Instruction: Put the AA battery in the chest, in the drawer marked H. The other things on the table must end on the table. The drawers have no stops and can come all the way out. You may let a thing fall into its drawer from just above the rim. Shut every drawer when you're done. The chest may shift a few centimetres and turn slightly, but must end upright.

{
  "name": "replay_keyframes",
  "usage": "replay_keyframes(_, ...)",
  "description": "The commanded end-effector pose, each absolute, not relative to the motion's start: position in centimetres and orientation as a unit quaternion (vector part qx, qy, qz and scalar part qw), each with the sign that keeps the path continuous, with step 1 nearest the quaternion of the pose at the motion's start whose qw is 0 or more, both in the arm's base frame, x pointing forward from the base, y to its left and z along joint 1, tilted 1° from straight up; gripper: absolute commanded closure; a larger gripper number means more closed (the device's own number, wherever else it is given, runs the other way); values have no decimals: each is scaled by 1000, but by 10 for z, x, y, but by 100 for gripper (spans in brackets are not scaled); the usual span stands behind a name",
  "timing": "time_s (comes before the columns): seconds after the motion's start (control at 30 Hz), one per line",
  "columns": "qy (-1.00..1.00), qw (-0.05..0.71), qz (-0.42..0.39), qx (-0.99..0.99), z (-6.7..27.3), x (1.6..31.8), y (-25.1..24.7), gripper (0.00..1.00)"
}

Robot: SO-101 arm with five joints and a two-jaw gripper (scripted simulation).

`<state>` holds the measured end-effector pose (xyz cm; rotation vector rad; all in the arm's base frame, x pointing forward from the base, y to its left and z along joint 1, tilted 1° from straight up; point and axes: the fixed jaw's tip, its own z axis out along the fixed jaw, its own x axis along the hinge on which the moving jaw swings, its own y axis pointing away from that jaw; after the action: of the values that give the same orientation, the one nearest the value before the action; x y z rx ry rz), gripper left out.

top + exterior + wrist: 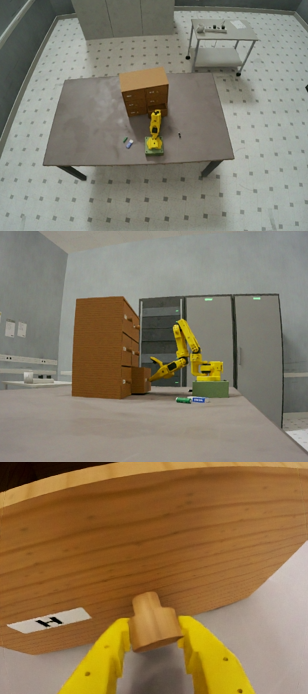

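Note:
The wooden chest [143,79] [98,345] stands upright. Drawer H [163,113] [140,380] [150,557], at the bottom right in the top view, is pulled partly out; what shows of its inside is dark. My gripper [149,380] [155,634] is shut on its round wooden knob [154,621], a finger on each side. The H label [49,621] is left of the knob in the wrist view. A green cylinder with pale ends [125,140] [183,400], apparently the AA battery, lies on the table, left of the arm's base in the top view.
A blue-and-white eraser [129,144] [199,399] lies beside the green cylinder. A small black thing [179,135] lies right of the arm's green base block [154,152] [210,389]. The other drawers, such as the bottom left one [137,111], look shut.

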<state>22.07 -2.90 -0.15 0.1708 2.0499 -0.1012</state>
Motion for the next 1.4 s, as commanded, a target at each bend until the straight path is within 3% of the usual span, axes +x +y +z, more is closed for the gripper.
replay_keyframes(0.0,854,512,-48,76,-2,215,-32,100)
replay_keyframes(1.37,854,512,-52,82,-2,206,-33,100)
